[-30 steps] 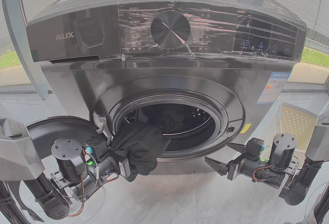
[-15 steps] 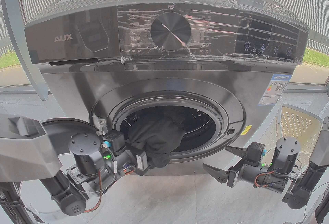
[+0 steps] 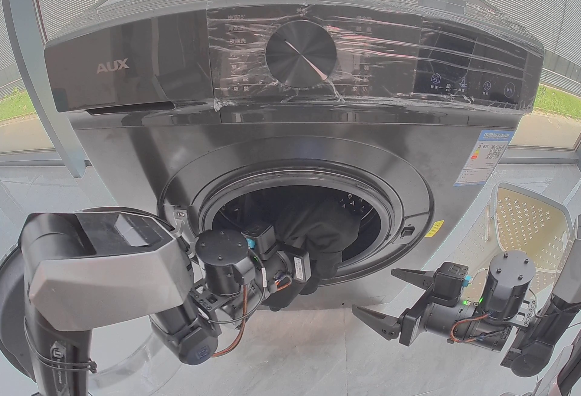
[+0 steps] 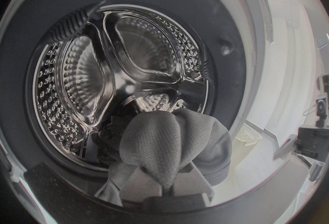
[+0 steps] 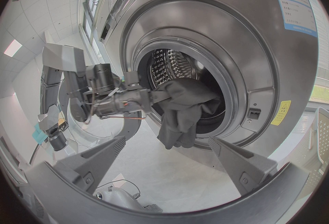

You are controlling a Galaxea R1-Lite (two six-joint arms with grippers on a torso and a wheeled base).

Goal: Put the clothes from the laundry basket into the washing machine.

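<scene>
Currently: washing machine [image 3: 290,131] seen front-on, porthole open, drum [image 4: 137,50] bare at the back. Laundry basket [image 3: 532,219], pale and perforated, stands to the robot's right of the machine, well apart from both arms.

Dark garment [image 5: 185,105] lies across the lower lip of the opening. Its upper bulk is inside the mouth of the drum and a tail hangs outside below the rim, clear of the floor. More dark cloth [image 4: 102,135] lies on the drum floor behind it.

Risk (judgement):
- If released here, the weight of the hanging tail may drag the piece back over the lip and onto the floor.
- Alternatively, the tail stays across the seal and fouls the door.
- Cause in both cases: insertion too shallow. The arm probably needs to go deeper before letting go.

Left gripper [image 4: 166,185]: fingers [image 4: 197,180] clamped on a fold of the garment, cloth bunched between them.

Right gripper [image 5: 166,141]: low in front of the machine, to the right of the opening. Fingers [image 5: 240,163] spread wide, holding nothing, touching nothing
</scene>
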